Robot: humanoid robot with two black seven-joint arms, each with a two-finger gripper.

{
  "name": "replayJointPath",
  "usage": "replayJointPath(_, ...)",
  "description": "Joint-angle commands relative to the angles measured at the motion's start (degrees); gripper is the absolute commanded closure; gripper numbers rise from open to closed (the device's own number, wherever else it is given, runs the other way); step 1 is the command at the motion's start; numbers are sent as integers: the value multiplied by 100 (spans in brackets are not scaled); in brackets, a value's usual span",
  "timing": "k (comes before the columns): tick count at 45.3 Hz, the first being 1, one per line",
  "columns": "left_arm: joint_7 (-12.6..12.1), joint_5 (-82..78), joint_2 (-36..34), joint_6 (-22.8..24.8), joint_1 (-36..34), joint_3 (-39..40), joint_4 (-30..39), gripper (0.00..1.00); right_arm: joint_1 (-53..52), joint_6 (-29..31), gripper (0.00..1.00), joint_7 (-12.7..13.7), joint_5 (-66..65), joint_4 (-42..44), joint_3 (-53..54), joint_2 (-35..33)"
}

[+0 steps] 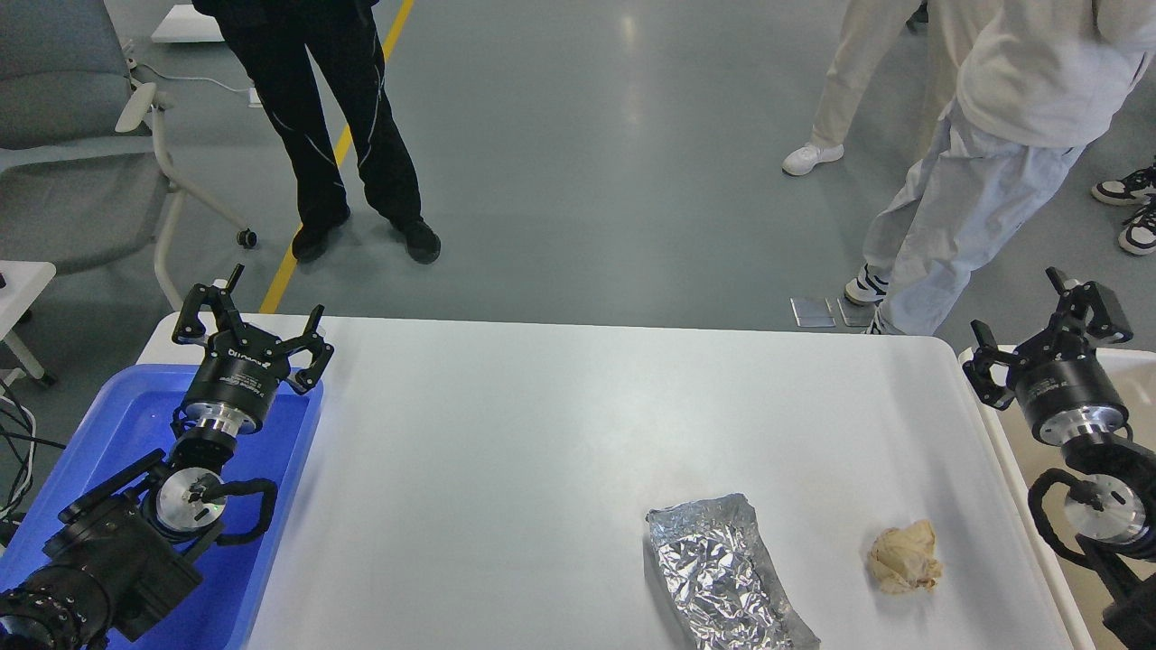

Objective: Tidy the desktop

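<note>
The white desktop (pixel 542 433) fills the middle of the head view. A crumpled silver foil bag (pixel 722 573) lies near its front edge, right of centre. A crumpled beige paper ball (pixel 905 557) lies to the right of the bag. My left gripper (pixel 251 318) is open and empty, held above the far end of the blue tray (pixel 117 424) at the left. My right gripper (pixel 1048 338) is open and empty, held above the off-white bin (pixel 1115 361) at the right edge, far from the paper ball.
People stand on the grey floor beyond the table's far edge: one in black at the left, others in light clothes at the right. A grey office chair (pixel 63 135) stands at the far left. Cables hang by the left edge.
</note>
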State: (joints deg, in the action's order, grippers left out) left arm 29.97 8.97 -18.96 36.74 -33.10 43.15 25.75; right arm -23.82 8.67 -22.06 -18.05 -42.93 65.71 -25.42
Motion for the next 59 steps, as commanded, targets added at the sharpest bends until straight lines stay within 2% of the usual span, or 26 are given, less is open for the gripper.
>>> replayJointPath(1,0,0,-2,0,5,0,0,0,1,3,1,0,3,39,-6,-235)
replayJointPath(59,0,0,-2,0,-4,0,0,0,-96,-76,1,0,-5,47,-129,-191)
